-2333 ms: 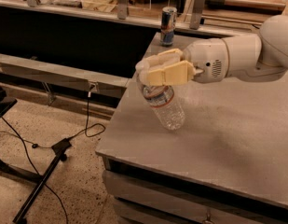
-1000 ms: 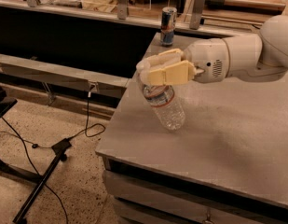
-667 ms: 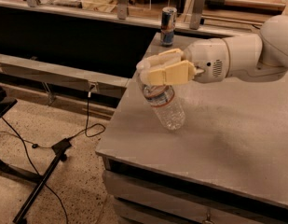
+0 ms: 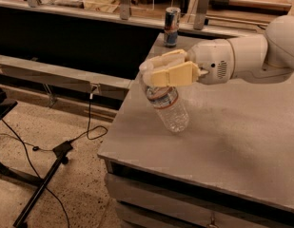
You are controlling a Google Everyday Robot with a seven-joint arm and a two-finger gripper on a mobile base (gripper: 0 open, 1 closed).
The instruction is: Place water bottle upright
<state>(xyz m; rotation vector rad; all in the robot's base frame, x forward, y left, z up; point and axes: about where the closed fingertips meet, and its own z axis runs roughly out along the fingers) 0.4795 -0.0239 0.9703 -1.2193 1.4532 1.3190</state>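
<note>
Nothing moved: level arm's gripper clamps tilted water bottle (apparently touching table).

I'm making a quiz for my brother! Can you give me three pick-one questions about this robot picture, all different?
1. Where is the can? A) far edge of the table B) floor C) inside a box
2. How many cans stand on the table? A) one B) three C) five
3. How is the water bottle? A) upright B) tilted C) lying flat
Answers: 1 A, it stands at the back. 2 A, only one shows. 3 B, the gripper, over the table's left side, holds it leaning.
</note>
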